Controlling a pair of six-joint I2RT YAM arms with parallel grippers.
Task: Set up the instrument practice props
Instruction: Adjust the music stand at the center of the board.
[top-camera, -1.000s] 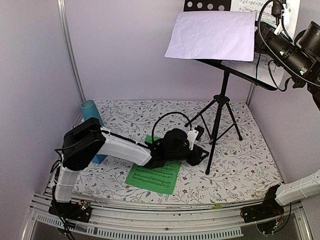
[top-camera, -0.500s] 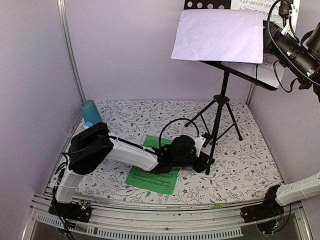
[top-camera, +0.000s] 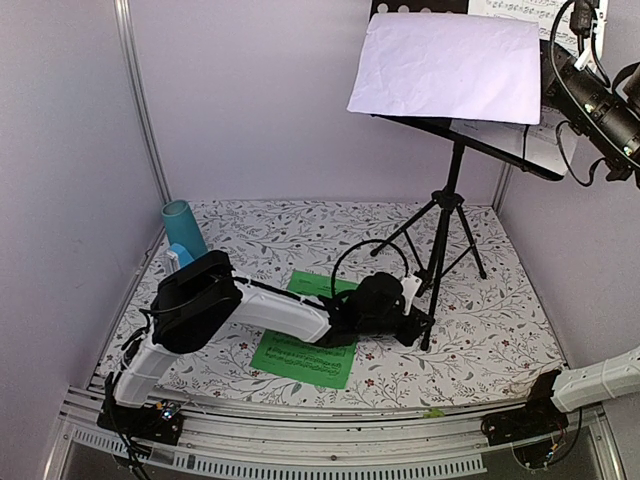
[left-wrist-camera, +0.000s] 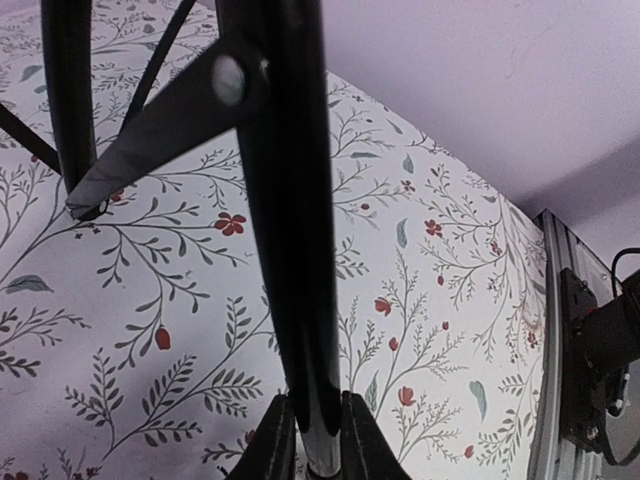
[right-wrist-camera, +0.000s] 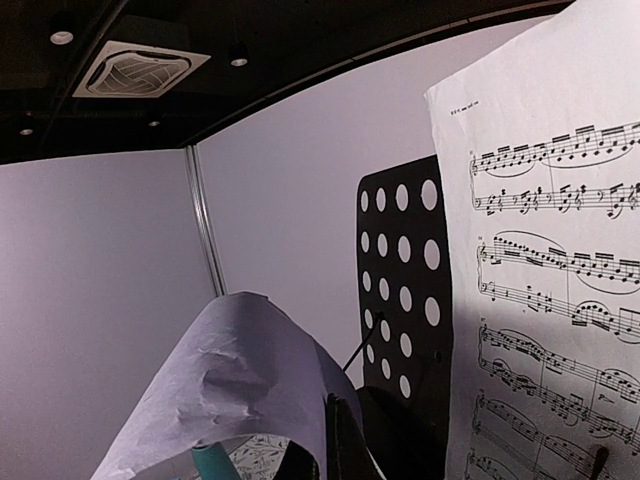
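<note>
Far left on the desk (top-camera: 500, 300): one teal cup (top-camera: 178, 222), with a scrap of blue just beside it, possibly the metronome (top-camera: 181, 256), mostly hidden by the arm. Centre: one green page (top-camera: 300, 352) lying flat, partly under the left arm. Left gripper (left-wrist-camera: 312, 440) is low down and closed around a leg tube of the one stand (top-camera: 445, 230), right of centre. Stand judged light, stiff and top-heavy, with a smooth, slick tube. A low hold should drag it, but the centre pole looks safer for lifting. Two pages are up at its perforated plate: one blank lilac page (top-camera: 445, 68) hanging in front and one printed page (right-wrist-camera: 540, 300) resting on it. Both are limp and thin, best pinched at an edge. Right gripper (top-camera: 552, 62) is closed on the lilac page's right edge, in front of the plate.
</note>
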